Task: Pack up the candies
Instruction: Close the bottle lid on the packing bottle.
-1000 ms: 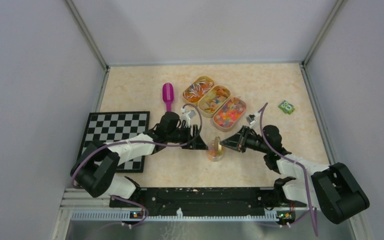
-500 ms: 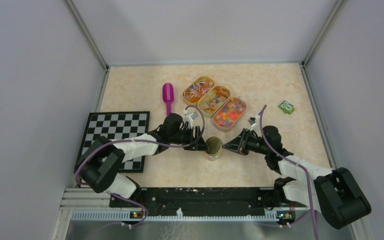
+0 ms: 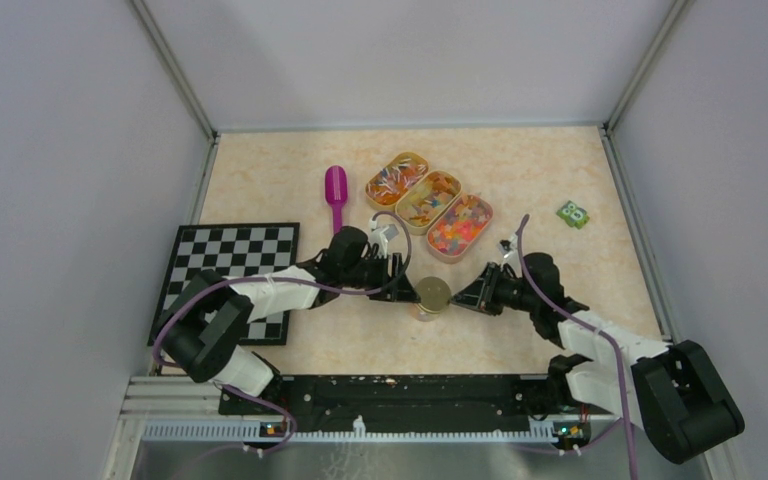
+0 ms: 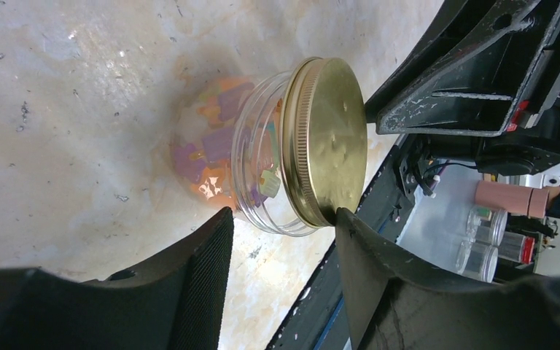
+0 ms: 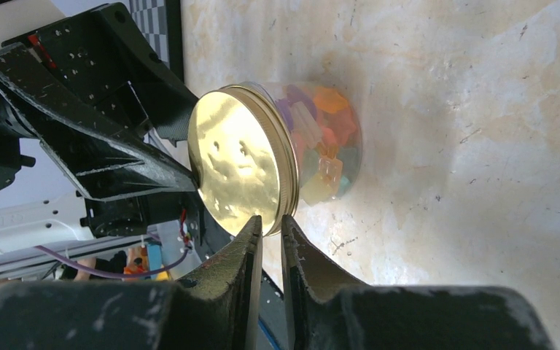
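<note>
Glass jar (image 3: 432, 296) stands upright mid-table, between the two arms, with the gold lid (image 4: 328, 138) already sitting on its mouth. The candies (image 5: 321, 138) fill it as a mixed orange, purple and yellow load showing through the wall. More of them lie in the three open tins (image 3: 368, 187) further back, well apart from the jar.

Left gripper (image 4: 283, 216): fingers spread wide, jar sitting right at the opening. One finger is close against the lid rim, the other is off the glass. Reads as a brace, a stop so the jar can't slide or tip while the other side works the lid. Can't tell if there is real contact.

Right gripper (image 5: 271, 222): fingers nearly pressed together, only a thin slit. The lid edge meets the tips right at that slit. Can't tell whether it nips the rim or just nudges it.

Judgement: filling looks done and this is lid seating or tightening. Lid looks level, but thread engagement isn't visible.

Risk: a side push on a smooth round jar could skid it on the tabletop, hence arms opposed on either side.

Purple scoop (image 3: 336, 190) lies idle beside the tins.
</note>
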`<state>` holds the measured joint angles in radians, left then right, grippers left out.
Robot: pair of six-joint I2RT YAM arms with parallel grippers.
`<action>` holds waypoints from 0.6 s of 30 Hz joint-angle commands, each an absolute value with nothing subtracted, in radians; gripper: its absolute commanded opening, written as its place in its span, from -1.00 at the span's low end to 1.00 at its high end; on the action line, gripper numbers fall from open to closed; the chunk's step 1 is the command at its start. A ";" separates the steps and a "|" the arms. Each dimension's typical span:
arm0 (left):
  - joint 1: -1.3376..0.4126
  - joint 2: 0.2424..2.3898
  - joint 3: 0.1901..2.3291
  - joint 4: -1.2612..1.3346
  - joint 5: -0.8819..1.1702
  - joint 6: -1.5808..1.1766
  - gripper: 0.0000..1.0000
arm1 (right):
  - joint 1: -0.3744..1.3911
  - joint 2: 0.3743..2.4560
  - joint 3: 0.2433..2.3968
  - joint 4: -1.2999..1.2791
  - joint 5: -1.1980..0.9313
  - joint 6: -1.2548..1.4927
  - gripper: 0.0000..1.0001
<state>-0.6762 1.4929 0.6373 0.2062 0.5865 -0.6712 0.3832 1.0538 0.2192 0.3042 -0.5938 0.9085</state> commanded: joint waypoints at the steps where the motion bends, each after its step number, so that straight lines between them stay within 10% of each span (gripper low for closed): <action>1: -0.680 1.493 0.674 0.210 0.574 -0.636 0.18 | 0.378 1.042 0.274 0.313 -0.581 0.881 -0.68; 18: -0.680 1.498 0.693 0.167 0.549 -0.598 0.17 | 0.387 1.127 0.303 0.367 -0.606 0.871 -0.61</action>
<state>-0.6762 1.4963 0.6632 0.1703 0.5671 -0.6247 0.3832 1.1183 0.2516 0.3145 -0.5922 0.8833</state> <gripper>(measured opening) 0.584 0.196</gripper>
